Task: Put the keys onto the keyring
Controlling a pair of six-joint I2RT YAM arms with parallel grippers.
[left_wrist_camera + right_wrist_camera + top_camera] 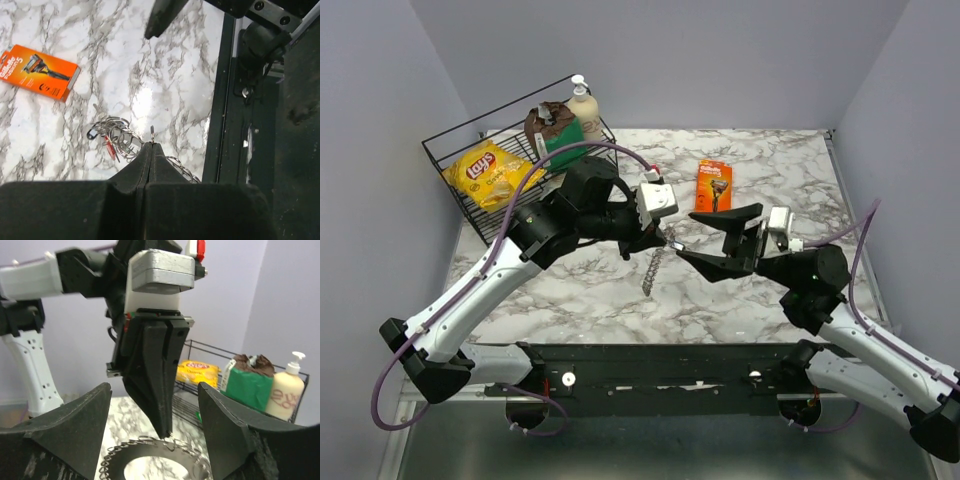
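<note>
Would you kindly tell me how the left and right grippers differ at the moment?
The left gripper is shut, pinching the keyring; the right gripper is wide open and holds nothing. The left gripper slants slightly downward, while the right gripper lies nearly level, facing it. Both have black fingers.

both my arms, left arm (470, 300) and right arm (880, 345), wear white shells between black joints. a purple cable (582, 146) loops along each. the fingers (155, 380) are matte black wedges; behind the left ones i see a silver-and-white block (160, 272) with a red tab (200, 247).
</note>
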